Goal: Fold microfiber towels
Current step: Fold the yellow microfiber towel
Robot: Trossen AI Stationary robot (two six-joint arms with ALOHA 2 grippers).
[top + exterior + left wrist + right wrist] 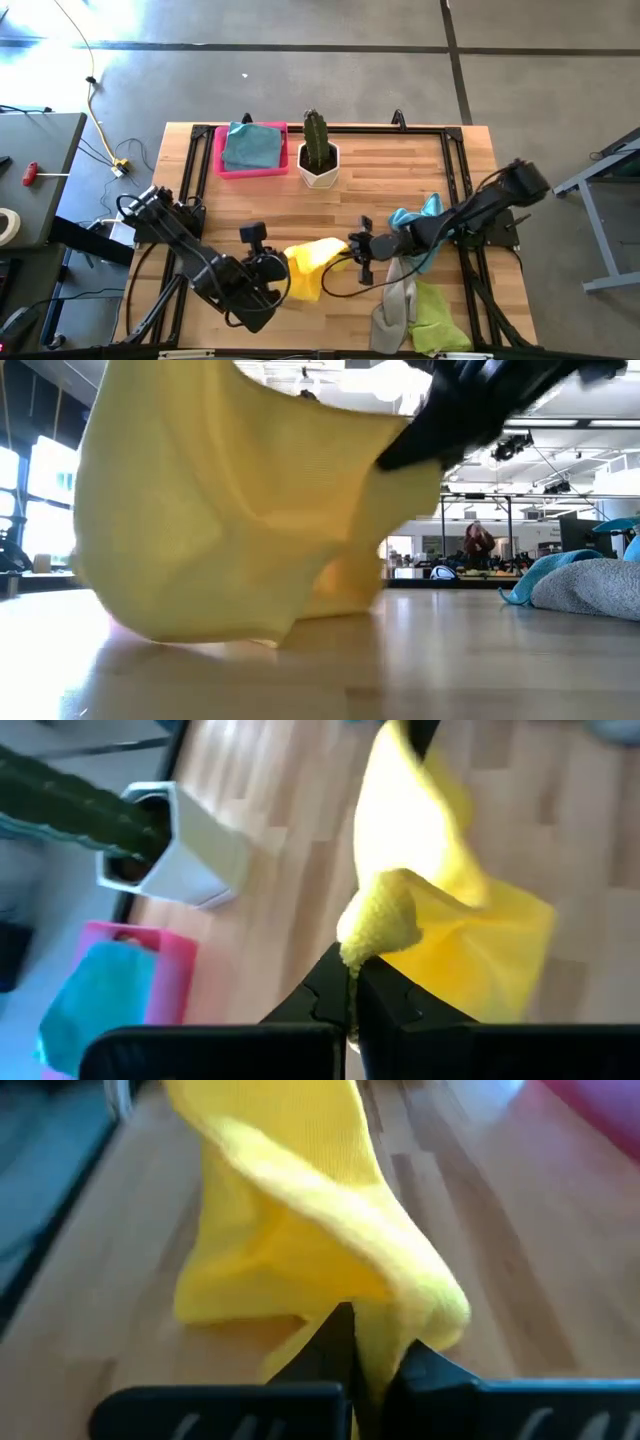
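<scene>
Cactus [316, 142] in a white pot [318, 167] stood at the far side of the wooden surface [390, 180] in the high view, with a pink tray [222, 157] just beside it holding a folded light blue towel [251, 146]. Nearer than the cactus, toward the front edge, both arms reached inward from opposite sides. The left pincer [281, 270] and the right pincer [352, 247] each gripped an end of the yellow towel [312, 265], which hung bunched between them. Beside the right arm lay another light blue towel [415, 221], a grey towel [393, 308] and a lime green towel [438, 318], touching one another.

From the low view, the yellow towel [230, 500] hung in a loose sag, its lower fold resting on the surface [450, 660]. A dark arm part crossed above it. Off to the side lay the grey towel [590, 585] with light blue cloth [545, 570] against it, and a person stood far back in the room.

In the left wrist view, the left pincer [350, 995] was clenched on a bunched corner of the yellow towel [450, 930], with the cactus [70, 810], pot [185, 850] and tray [165, 945] beyond.

In the right wrist view, the right pincer [365, 1355] was clamped on a fold of the yellow towel [300, 1210], which draped away over the surface [90, 1260].
</scene>
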